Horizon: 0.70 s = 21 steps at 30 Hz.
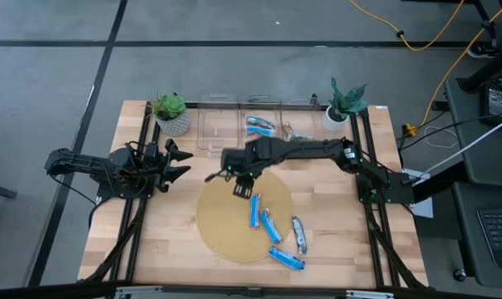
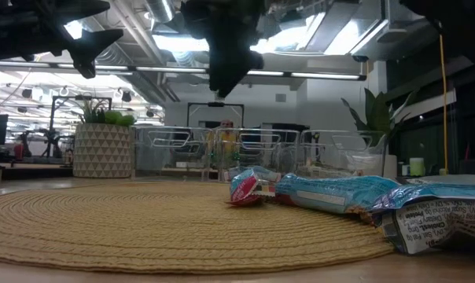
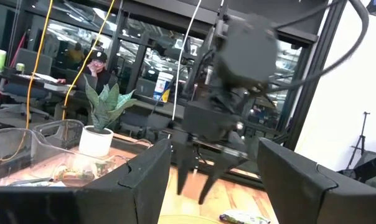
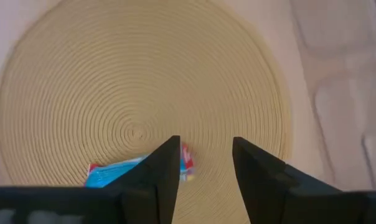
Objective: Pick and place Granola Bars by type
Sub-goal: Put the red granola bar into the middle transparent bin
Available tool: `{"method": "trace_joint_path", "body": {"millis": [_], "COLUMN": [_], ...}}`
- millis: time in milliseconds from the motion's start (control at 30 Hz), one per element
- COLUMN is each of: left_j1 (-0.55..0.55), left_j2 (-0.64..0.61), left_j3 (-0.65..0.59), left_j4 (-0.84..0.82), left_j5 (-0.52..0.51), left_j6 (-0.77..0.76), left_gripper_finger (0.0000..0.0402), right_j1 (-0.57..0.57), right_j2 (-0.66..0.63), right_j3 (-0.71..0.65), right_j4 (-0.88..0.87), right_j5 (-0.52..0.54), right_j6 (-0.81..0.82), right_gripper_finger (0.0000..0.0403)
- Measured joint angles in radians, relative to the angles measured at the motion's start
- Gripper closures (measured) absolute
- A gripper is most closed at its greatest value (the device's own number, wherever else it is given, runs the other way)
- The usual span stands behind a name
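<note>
Two blue-wrapped Granola Bars (image 1: 255, 211) (image 1: 272, 227) (image 1: 287, 260) lie flat on the right half of a round woven mat (image 1: 222, 224), a third at its near right edge, and one silvery bar just right of the mat. My right gripper (image 1: 243, 189) hangs open above the mat, fingers pointing down, just beyond the far end of the nearest blue bar (image 4: 129, 173). It holds nothing and stands well clear of the mat in the low view (image 2: 219, 93). My left gripper (image 1: 183, 162) waits open and empty over the table's left side, facing the right arm.
Three clear bins stand along the far edge: the left one (image 1: 203, 133) looks bare, the middle one (image 1: 244, 131) holds blue bars, the right one (image 1: 309, 124) holds silvery bars. Potted plants (image 1: 169, 112) (image 1: 345, 104) flank the bins. A person sits in the room beyond (image 3: 99, 65).
</note>
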Motion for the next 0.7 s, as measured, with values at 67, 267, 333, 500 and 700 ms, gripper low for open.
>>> {"method": "trace_joint_path", "body": {"millis": [67,267,333,500,700], "left_j1": [0.0,0.0,0.0,0.0,0.0], "left_j2": [0.0,0.0,0.0,0.0,0.0], "left_j3": [0.0,0.0,0.0,0.0,0.0], "left_j4": [0.0,0.0,0.0,0.0,0.0], "left_j5": [0.0,0.0,0.0,0.0,0.0], "left_j6": [0.0,0.0,0.0,0.0,0.0], "left_gripper_finger": [0.0176,0.0176,0.0176,0.0176,0.0176], "right_j1": [0.03,0.096,0.108,0.13,0.16], "right_j2": [0.0,-0.001,-0.001,-0.001,0.007], "right_j3": [0.0,-0.002,-0.003,-0.003,-0.003], "right_j4": [-0.026,-0.049,-0.05,-0.049,-0.022], "right_j5": [0.046,0.083,0.09,0.103,0.135], "right_j6": [0.081,0.28,0.333,0.442,0.523], "right_gripper_finger": [0.0254,0.0254,0.0254,0.0242,0.0185]}}
